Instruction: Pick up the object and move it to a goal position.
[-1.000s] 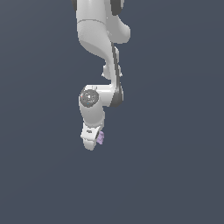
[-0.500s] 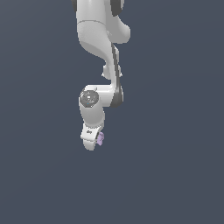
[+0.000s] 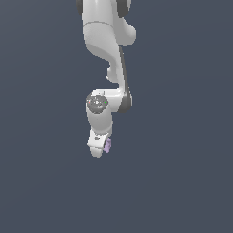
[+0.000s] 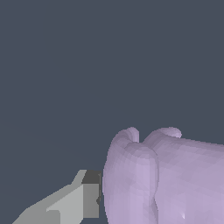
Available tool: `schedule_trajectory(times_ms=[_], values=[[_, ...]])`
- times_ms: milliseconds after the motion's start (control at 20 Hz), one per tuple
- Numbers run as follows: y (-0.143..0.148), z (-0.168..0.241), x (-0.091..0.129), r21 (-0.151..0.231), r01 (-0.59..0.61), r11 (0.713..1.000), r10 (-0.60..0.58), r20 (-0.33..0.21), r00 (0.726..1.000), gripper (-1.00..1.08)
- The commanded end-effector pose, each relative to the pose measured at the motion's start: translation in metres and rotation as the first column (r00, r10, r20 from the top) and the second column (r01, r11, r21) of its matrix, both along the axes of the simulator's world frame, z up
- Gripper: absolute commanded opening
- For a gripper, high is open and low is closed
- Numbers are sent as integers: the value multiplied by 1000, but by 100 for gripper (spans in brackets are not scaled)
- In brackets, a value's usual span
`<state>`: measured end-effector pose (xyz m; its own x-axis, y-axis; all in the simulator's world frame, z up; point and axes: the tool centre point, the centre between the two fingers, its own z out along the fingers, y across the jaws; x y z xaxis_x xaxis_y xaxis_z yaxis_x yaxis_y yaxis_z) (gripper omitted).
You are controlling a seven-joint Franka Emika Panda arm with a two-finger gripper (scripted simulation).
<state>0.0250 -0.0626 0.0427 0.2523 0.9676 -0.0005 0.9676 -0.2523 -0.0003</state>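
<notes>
The object [image 3: 108,145] is a small pale lilac lump, seen in the exterior view at the lower end of the white arm. My gripper [image 3: 101,150] hangs in mid-air, shut on it, and the lump sticks out on the exterior view's right side of the fingers. In the wrist view the object [image 4: 166,179] fills the frame's corner as a large, rounded lilac mass with two bumps. One grey finger [image 4: 85,199] presses against its side. The other finger is hidden behind the lump.
Around the arm [image 3: 107,41] there is only a plain dark blue-grey background; no table edge, container or goal marker shows in either view.
</notes>
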Motion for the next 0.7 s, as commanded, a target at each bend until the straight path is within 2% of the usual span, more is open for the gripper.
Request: schedule_trajectory(times_ms=[0,650], values=[[15,0,6,0,-2,1000,2,0,1000,-100],[129,1,54,0,-1,1000,1,0,1000,-100]])
